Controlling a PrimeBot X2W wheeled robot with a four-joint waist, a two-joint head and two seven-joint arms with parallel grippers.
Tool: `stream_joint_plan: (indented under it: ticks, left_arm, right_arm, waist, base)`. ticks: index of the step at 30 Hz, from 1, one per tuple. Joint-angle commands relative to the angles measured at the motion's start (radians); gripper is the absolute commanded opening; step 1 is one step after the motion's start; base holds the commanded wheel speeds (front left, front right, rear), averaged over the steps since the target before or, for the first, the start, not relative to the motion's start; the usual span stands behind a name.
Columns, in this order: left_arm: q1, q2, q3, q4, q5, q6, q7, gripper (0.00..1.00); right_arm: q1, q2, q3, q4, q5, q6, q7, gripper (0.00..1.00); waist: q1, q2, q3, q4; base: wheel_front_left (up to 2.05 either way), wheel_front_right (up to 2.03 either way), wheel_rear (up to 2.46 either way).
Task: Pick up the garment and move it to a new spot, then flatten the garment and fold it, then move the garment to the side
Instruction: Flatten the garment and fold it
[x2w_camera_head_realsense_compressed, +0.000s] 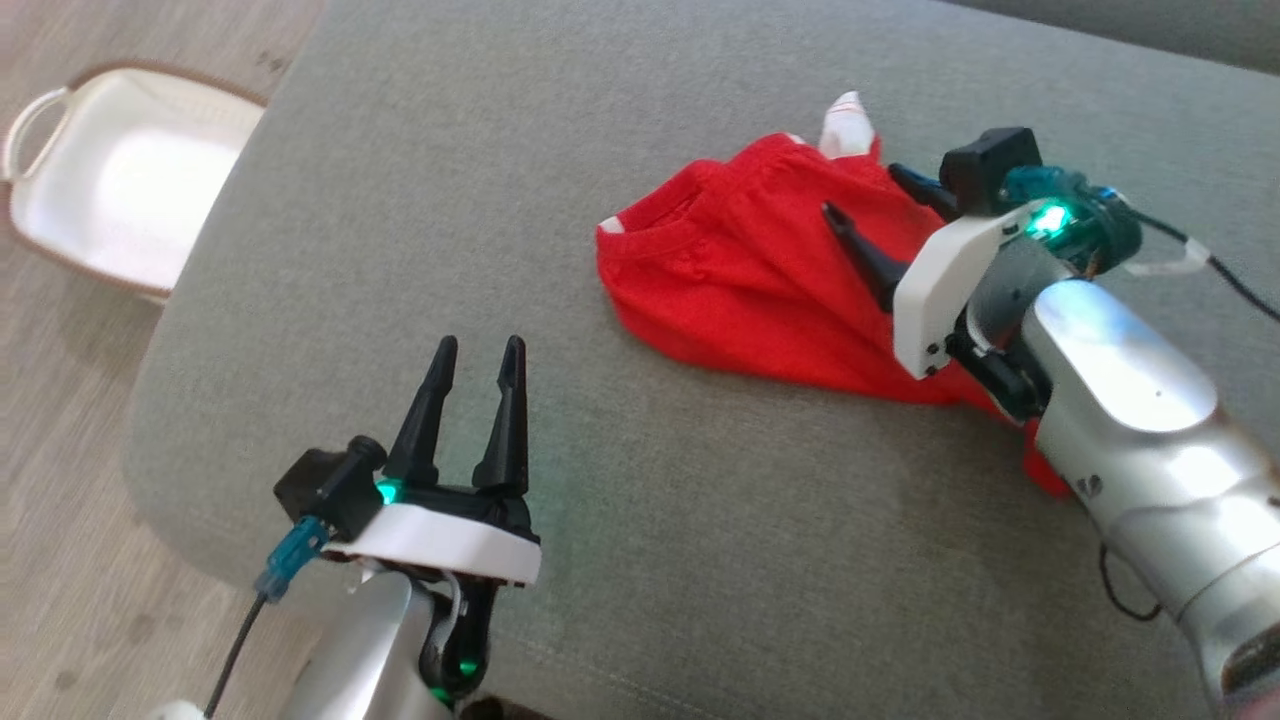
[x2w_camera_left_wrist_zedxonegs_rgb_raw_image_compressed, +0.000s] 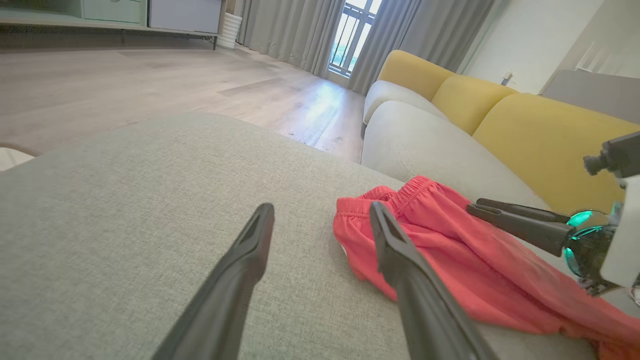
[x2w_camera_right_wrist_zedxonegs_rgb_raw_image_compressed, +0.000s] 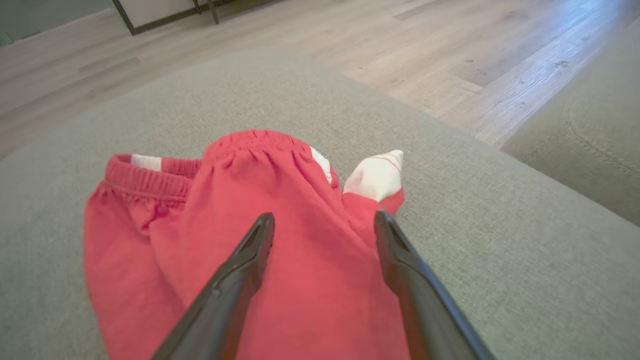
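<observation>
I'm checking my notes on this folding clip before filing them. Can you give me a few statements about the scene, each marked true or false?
1. The red shorts lie bunched up on the grey cushion. True.
2. The right gripper is shut on the shorts. False: its fingers stand apart over the red cloth and hold nothing.
3. The left gripper is open over bare cushion, apart from the shorts. True.
4. The white basket sits on the cushion with the shorts inside. False: it stands empty on the floor beside the cushion.
</observation>
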Motion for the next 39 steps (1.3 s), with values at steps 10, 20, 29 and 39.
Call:
stream_joint_plan:
  ticks: [10, 20, 29, 39]
  left_arm:
    - [-0.043, 0.004, -0.007, -0.028, -0.044, 0.000, -0.010, 1.00]
    - [-0.035, 0.004, 0.021, -0.032, -0.027, 0.007, -0.010, 1.00]
    - [-0.008, 0.004, 0.043, -0.046, -0.011, 0.007, -0.010, 1.00]
    - [0.012, 0.004, 0.045, -0.060, -0.005, 0.009, -0.010, 1.00]
  right_arm:
    - [-0.103, -0.018, 0.153, 0.056, 0.149, -0.001, 0.021, 0.00]
    - [-0.241, -0.080, 0.066, 0.156, 0.162, -0.001, -0.277, 0.00]
    - [-0.383, -0.214, -0.006, 0.130, 0.063, -0.001, -0.361, 0.00]
    - [-0.290, -0.140, -0.025, -0.042, -0.027, -0.001, -0.367, 0.00]
  waist:
    - [-0.0002, 0.0000, 0.038, 0.038]
    - [-0.0002, 0.0000, -0.004, -0.038]
    - [-0.0002, 0.0000, -0.048, -0.129]
    - [-0.0002, 0.0000, -0.074, -0.154]
  base:
    - [0.00, 0.00, 0.00]
    - [0.00, 0.00, 0.00]
    - [0.00, 0.00, 0.00]
    - [0.00, 0.00, 0.00]
